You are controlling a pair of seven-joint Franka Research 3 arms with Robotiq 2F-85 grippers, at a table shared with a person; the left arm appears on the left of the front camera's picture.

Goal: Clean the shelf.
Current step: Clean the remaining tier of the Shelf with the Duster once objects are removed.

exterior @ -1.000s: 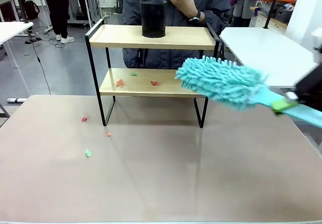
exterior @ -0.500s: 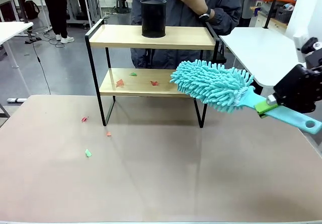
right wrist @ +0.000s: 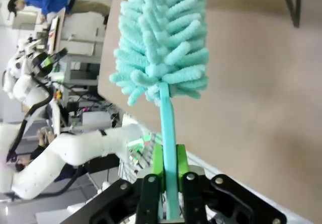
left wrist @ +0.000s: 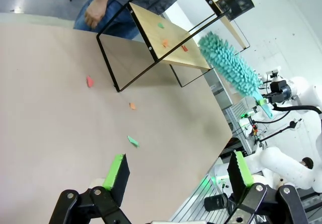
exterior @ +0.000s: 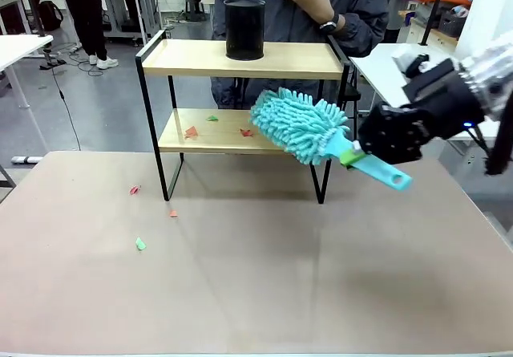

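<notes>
The shelf stands at the table's far side, two wooden boards in a black frame. Its lower board carries small red and green paper scraps. My right gripper is shut on the handle of a turquoise fluffy duster, whose head reaches over the lower board's right end. In the right wrist view the duster rises from between the green pads. My left gripper is open well above the near table, nothing between its fingers. The shelf and duster show in the left wrist view.
A black mesh cup stands on the top board. A person stands behind the shelf, one hand raised. Paper scraps lie on the brown table left of the shelf. A white table is at the right.
My right arm has swung the duster left, from beside the shelf's right end to over the lower board. The left gripper's state is unchanged.
</notes>
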